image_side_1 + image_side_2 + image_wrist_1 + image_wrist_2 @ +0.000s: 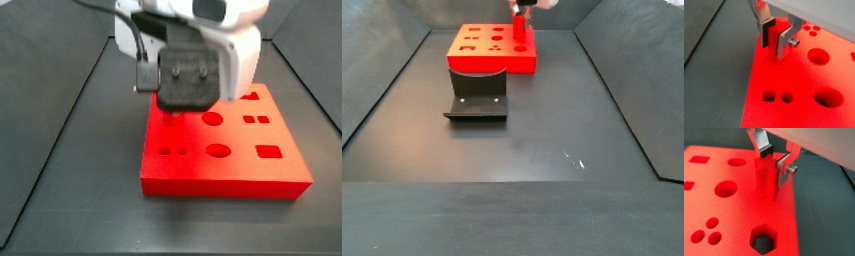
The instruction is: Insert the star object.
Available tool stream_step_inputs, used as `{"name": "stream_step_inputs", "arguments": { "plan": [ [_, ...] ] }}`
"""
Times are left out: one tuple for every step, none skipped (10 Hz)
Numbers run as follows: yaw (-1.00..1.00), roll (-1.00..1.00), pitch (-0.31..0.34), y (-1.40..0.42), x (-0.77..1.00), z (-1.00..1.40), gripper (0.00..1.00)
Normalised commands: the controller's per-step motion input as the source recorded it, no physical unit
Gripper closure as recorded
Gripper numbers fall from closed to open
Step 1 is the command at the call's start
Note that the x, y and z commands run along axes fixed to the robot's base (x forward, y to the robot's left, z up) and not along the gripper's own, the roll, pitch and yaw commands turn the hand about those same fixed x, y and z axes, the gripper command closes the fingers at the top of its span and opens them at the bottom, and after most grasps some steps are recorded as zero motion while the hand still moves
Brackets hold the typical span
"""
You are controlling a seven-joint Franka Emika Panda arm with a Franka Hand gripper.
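Note:
The star object (765, 178), a bright red rod with a star-shaped top, stands upright with its lower end on the big red block (724, 208) near the block's edge. It also shows in a wrist view (773, 42) and as a thin red post in a side view (520, 35). My gripper (774, 164) is above the block with its silver fingers (783, 45) pressed on both sides of the rod's upper part. In a side view the hand (187, 75) hides the rod. I cannot tell how deep the rod's foot sits in the block.
The red block (221, 160) has several shaped holes: round (819, 56), hexagonal (763, 240), square (269, 152). The fixture (477, 105) stands on the dark floor just in front of the block (489, 45). Sloped dark walls (382, 90) bound the floor.

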Motion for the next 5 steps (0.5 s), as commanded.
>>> {"name": "stream_step_inputs", "arguments": {
  "plan": [
    [-0.17,0.14,-0.007,-0.11,0.00,-1.00,1.00],
    [-0.17,0.09,-0.051,-0.19,0.00,-1.00,1.00],
    [-0.05,0.08,-0.167,0.00,0.02,-0.88,1.00],
    [0.00,0.02,0.000,0.00,0.00,0.00,1.00],
    [0.00,0.04,0.000,0.00,0.00,0.00,1.00]
  ]
}}
